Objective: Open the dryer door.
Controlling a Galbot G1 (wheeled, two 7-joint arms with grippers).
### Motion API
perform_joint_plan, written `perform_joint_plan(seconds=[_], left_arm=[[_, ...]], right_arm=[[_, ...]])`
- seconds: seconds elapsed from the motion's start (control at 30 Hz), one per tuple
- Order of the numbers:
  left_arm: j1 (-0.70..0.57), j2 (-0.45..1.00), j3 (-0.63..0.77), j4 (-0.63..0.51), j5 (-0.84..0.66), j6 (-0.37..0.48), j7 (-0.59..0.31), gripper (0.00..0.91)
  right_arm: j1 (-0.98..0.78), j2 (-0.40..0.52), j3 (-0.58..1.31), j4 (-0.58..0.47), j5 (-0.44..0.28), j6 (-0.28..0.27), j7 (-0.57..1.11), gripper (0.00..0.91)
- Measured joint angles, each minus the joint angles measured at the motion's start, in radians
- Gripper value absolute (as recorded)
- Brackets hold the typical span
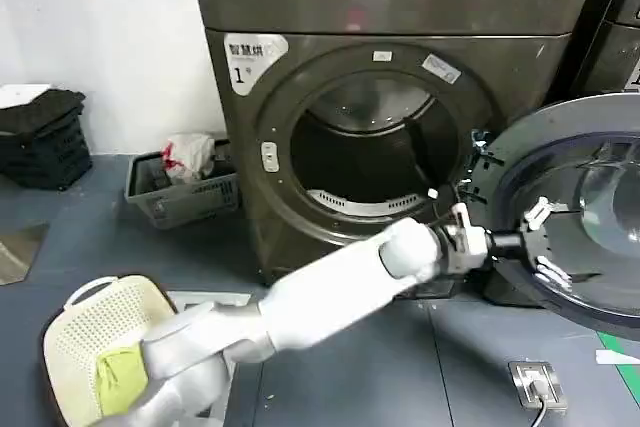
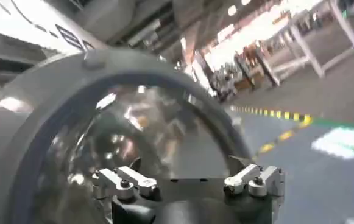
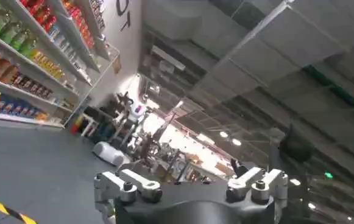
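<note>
Dryer (image 1: 300, 97) front carries a white sticker (image 1: 253, 55) with Chinese characters and "1°"; two smaller labels sit on the drum ring, unreadable. The dryer door (image 1: 590, 197) is swung wide to the machine's right, inner face showing. Left gripper (image 1: 540, 242) reaches to the door's inner face, fingers spread, grasping nothing. Left wrist view gives the door glass (image 2: 134, 140) close up. Right gripper (image 3: 189, 185) points at a ceiling, fingers apart, with shelves of bottles (image 3: 24, 55) beside it.
</note>
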Motion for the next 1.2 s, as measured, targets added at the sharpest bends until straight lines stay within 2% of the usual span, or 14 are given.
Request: perform_joint_plan(seconds=[0.07, 0.3, 0.43, 0.73, 0.93, 1.03, 1.2], left_arm=[[0.024, 0.034, -0.012, -0.074, -0.018, 0.035, -0.02, 0.907], [0.107, 0.305, -0.067, -0.324, -0.058, 0.169, -0.109, 0.907], [0.168, 0.424, -0.121, -0.429, -0.063, 0.257, -0.166, 0.907], [0.38, 0.684, -0.357, -0.642, -0.209, 0.495, -0.251, 0.907], [0.544, 0.841, -0.577, -0.751, -0.329, 0.62, -0.317, 0.907], [0.617, 0.9, -0.679, -0.78, -0.404, 0.685, -0.381, 0.907], [0.709, 0.968, -0.829, -0.789, -0.566, 0.811, -0.545, 0.907]], right_arm=[[0.002, 0.0, -0.003, 0.004, 0.002, -0.001, -0.005, 0.907], [0.014, 0.0, -0.024, 0.011, 0.001, -0.007, -0.006, 0.907], [0.019, 0.0, -0.037, 0.011, 0.001, -0.01, -0.008, 0.907], [0.027, 0.0, -0.071, 0.017, -0.002, -0.013, -0.017, 0.907], [0.035, 0.0, -0.097, 0.019, -0.003, -0.026, -0.022, 0.907], [0.04, 0.0, -0.113, 0.02, -0.003, -0.034, -0.026, 0.907], [0.043, 0.0, -0.14, 0.02, -0.001, -0.036, -0.033, 0.907]])
